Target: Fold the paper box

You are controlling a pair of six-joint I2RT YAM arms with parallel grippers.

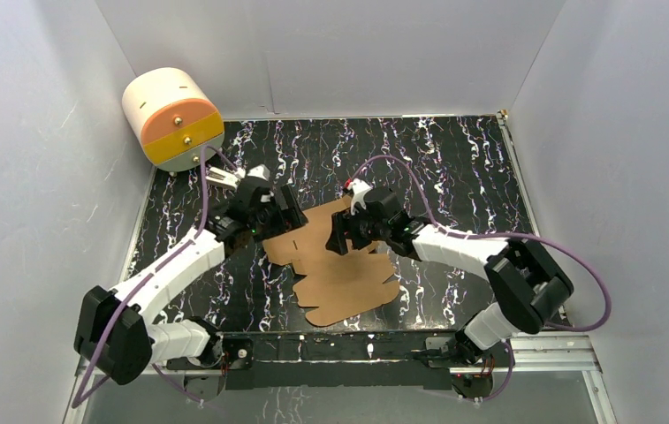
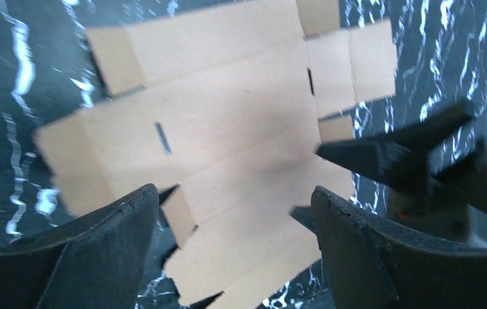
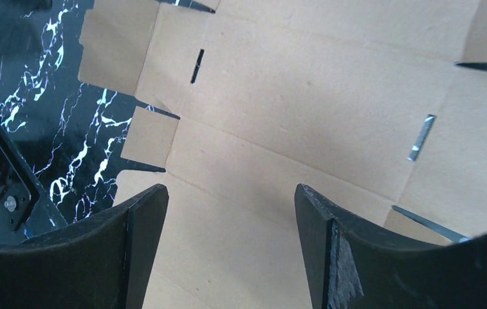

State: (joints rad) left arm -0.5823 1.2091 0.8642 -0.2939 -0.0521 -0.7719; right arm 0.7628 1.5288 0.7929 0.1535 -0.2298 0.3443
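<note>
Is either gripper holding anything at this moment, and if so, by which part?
Nothing is held. The left gripper and the right gripper are both open, poised over the flat, unfolded paper box.

Blurry, edge-cropped paper box (image 2: 228, 148)

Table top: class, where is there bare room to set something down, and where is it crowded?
Bare: far right corner of the table, beyond the right arm; the far strip right of the drawer unit. Crowded: the middle, left gripper and right gripper over the cardboard sheet.
</note>
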